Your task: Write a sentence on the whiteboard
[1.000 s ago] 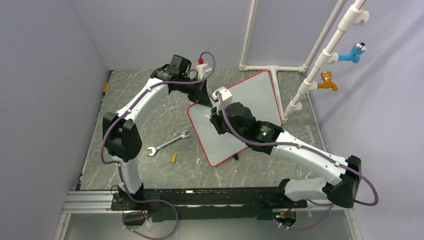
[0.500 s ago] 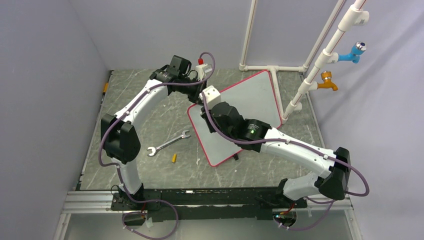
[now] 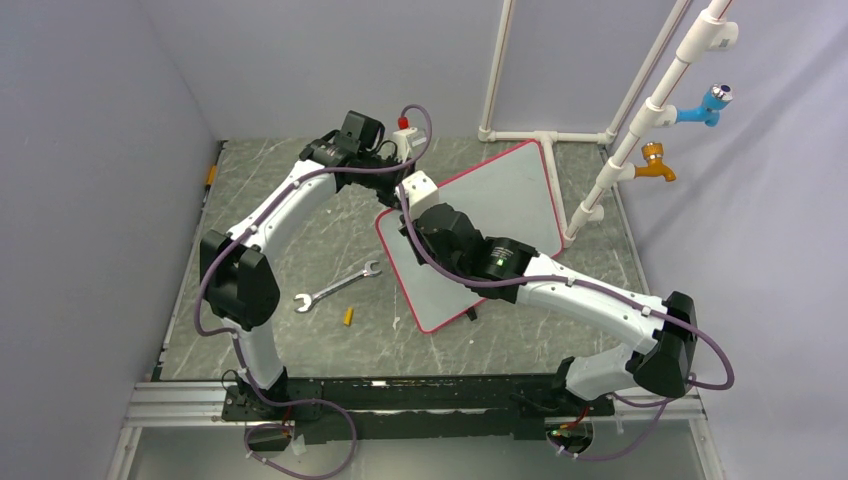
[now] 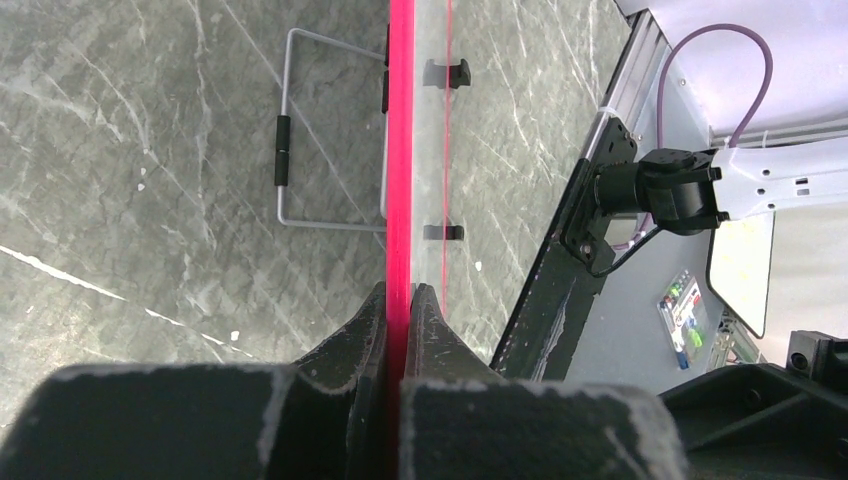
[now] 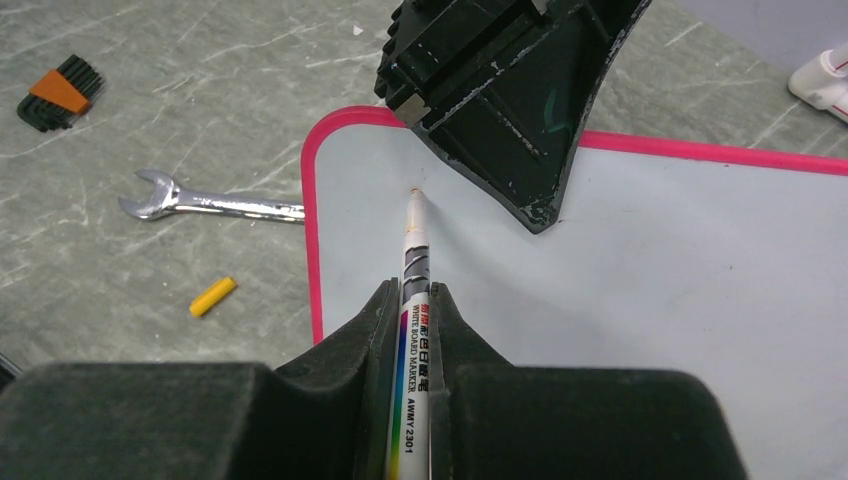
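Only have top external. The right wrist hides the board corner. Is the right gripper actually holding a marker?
Observer: Yes. The right wrist view shows the right gripper shut on a whiteboard marker, its tip pointing at the whiteboard near a corner.
Operator: Any ink down?
Observer: No letters on the part of the board that view shows. I cannot tell whether the tip touches.
Operator: Left arm?
Observer: The left wrist view shows the left gripper clamped on the board's pink rim, seen edge-on.
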Motion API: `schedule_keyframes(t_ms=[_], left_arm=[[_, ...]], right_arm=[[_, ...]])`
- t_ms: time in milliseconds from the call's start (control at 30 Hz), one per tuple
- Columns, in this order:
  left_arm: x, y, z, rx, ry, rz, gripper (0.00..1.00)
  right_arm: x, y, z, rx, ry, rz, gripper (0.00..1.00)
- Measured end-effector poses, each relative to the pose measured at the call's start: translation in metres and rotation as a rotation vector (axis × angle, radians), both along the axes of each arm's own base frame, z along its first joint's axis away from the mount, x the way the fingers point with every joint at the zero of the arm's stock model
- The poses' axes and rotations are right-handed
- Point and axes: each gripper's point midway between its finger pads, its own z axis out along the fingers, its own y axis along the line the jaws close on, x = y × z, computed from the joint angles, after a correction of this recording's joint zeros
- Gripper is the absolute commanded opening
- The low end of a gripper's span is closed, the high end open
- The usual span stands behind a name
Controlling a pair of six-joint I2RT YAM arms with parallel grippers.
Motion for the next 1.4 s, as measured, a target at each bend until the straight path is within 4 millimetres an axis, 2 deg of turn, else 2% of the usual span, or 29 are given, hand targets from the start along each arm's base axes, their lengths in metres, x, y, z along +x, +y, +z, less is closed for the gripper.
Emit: schedule_keyframes(t_ms=[233, 667, 1167, 1300, 1400], left_arm=[[-0.001, -0.001, 0.001, 0.004, -0.006, 0.001, 0.00], [0.000, 0.000, 0.000, 0.008, -0.012, 0.004, 0.00], [0.000, -0.002, 0.001, 0.008, -0.016, 0.003, 0.00], [-0.001, -0.002, 0.002, 0.008, -0.019, 0.002, 0.00], [-0.002, -0.003, 0.003, 0.009, -0.023, 0.003, 0.00]], right_arm=[[0.000, 0.000, -0.001, 0.001, 0.002, 0.000, 0.00], [-0.007, -0.003, -0.014, 0.008, 0.035, -0.009, 0.00], [-0.035, -0.018, -0.051, -0.033, 0.127, -0.009, 0.00], [-0.039, -0.019, -0.050, -0.031, 0.132, -0.006, 0.00], [-0.043, -0.020, -0.042, -0.011, 0.125, 0.006, 0.00]])
